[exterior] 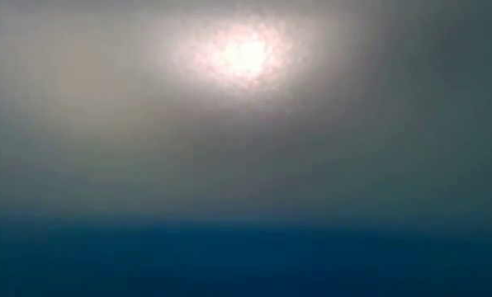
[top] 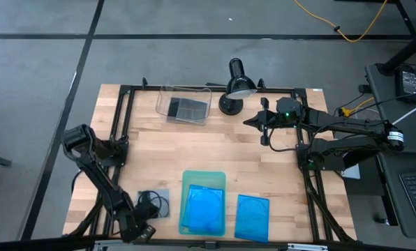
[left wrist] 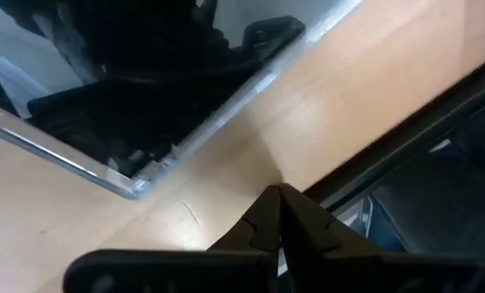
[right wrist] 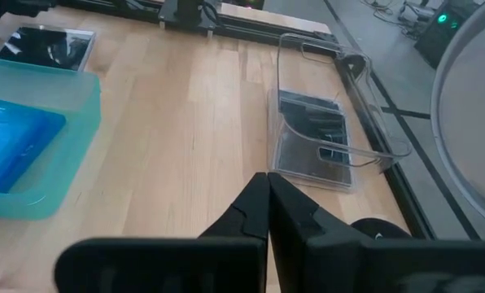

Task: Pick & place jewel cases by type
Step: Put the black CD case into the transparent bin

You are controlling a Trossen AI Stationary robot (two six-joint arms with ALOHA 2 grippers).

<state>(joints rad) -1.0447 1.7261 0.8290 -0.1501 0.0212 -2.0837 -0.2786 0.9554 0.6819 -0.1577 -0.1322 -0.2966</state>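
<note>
A dark jewel case lies flat on the table near its near-left corner; it also shows in the left wrist view. My left gripper is shut and empty, just short of that case's corner. A blue jewel case lies in the pale-green tray. Another blue case lies flat on the table to the tray's right. Dark cases lie in the clear bin at the far side. My right gripper is shut and empty above the table's far right part.
A black desk lamp stands at the far edge beside the bin. A black frame rail runs round the table. Bare wood lies between the bin and the tray. The low view shows only a grey and blue blur.
</note>
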